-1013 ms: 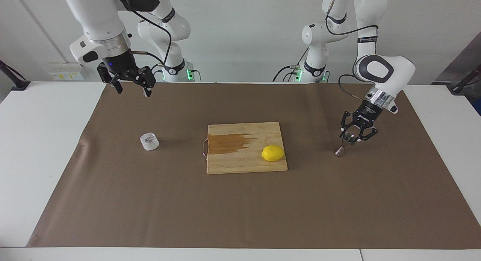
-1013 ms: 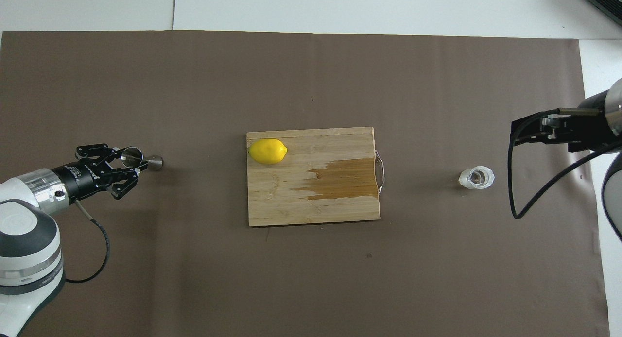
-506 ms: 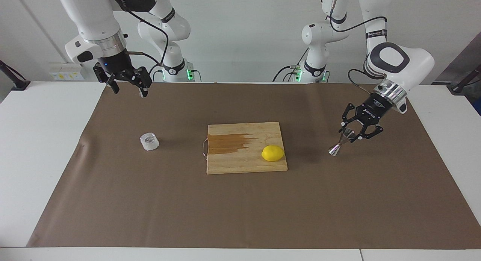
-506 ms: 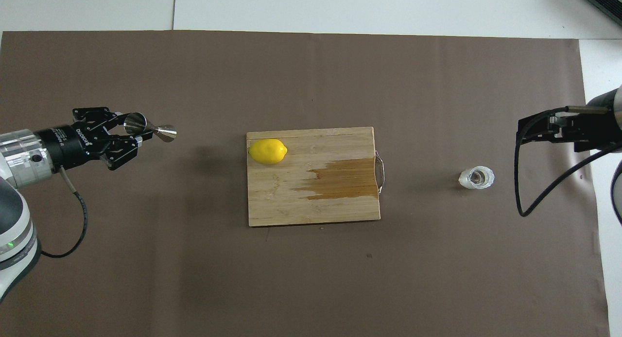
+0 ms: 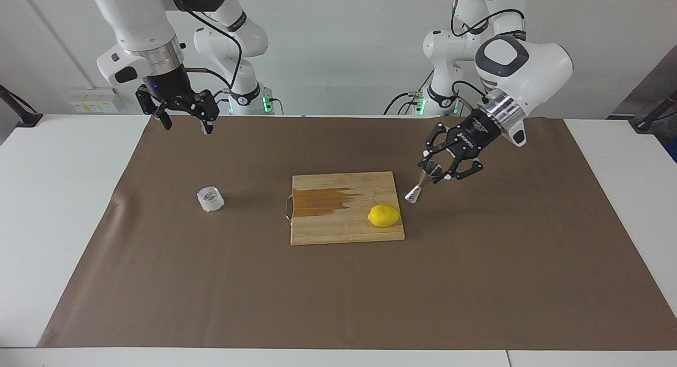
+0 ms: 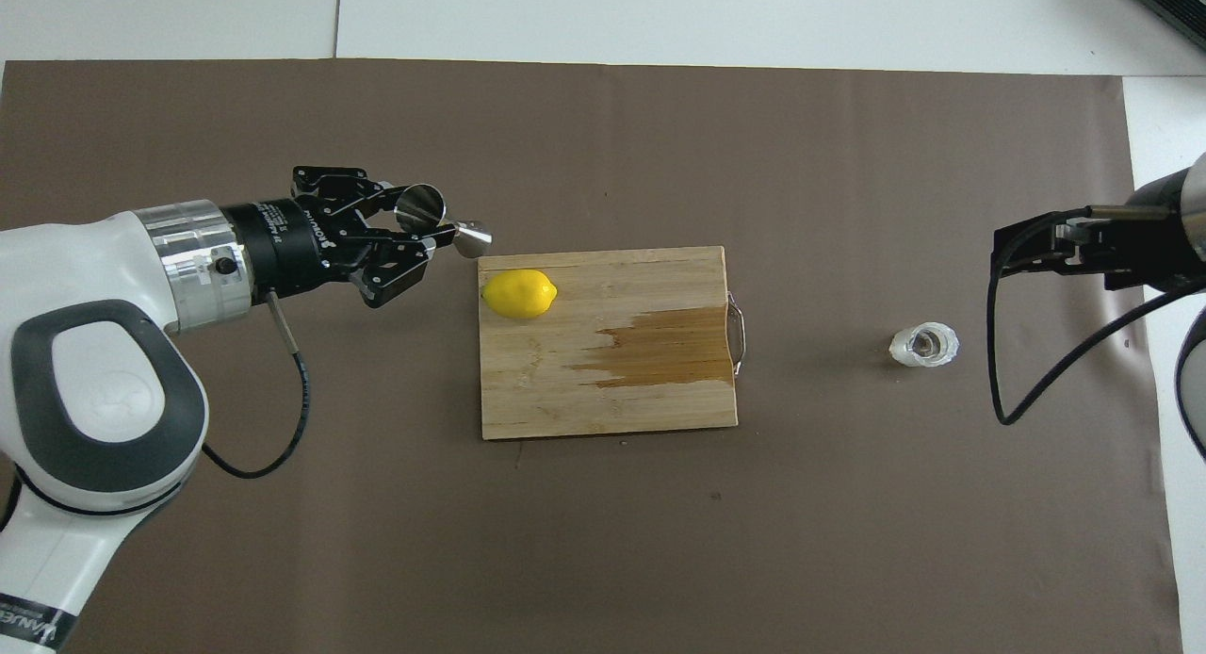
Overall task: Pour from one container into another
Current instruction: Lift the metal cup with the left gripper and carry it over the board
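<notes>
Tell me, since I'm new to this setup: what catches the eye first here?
The yellow lemon stands out, lying on the stained wooden cutting board at mid-table. The left gripper holds a tilted steel jigger in the air just off the board's edge near the lemon. A small clear glass cup stands alone toward the right arm's end, where the open right gripper hangs.

- The left arm has the letters "ANUE" at its bottom edge in the overhead view.
- The left gripper has small white writing, too tiny to read.
</notes>
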You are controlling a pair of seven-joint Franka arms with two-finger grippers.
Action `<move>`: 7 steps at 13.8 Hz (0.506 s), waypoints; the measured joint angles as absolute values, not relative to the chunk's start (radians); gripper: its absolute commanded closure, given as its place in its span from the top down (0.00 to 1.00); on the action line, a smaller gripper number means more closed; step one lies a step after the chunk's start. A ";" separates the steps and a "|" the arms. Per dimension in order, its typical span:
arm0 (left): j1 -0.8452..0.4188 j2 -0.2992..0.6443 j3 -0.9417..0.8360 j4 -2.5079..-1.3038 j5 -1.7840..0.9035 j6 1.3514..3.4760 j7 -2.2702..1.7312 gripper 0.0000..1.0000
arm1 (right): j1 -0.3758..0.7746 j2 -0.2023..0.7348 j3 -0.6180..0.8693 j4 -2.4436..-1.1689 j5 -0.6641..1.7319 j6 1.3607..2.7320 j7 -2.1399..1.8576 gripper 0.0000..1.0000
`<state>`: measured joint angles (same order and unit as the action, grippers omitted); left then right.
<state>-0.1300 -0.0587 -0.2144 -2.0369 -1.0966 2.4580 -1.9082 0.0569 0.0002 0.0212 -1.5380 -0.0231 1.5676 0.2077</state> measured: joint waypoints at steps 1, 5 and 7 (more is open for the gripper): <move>-0.196 -0.050 -0.217 -2.043 -1.119 2.552 -1.941 0.00 | 0.056 0.001 0.021 -1.538 -0.023 1.568 0.208 1.00; -0.497 0.048 -0.223 -2.060 -1.144 2.897 -2.042 0.00 | 0.054 0.002 0.020 -1.539 -0.023 1.568 0.208 1.00; -0.582 0.110 -0.223 -2.059 -1.145 2.980 -2.059 0.00 | 0.053 0.002 0.020 -1.540 -0.023 1.568 0.208 1.00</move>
<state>-0.5820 0.1104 -0.2235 -2.0592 -1.1451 2.9797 -2.0586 0.0528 0.0023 0.0199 -1.5401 -0.0231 1.5676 0.2077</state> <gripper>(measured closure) 0.498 0.000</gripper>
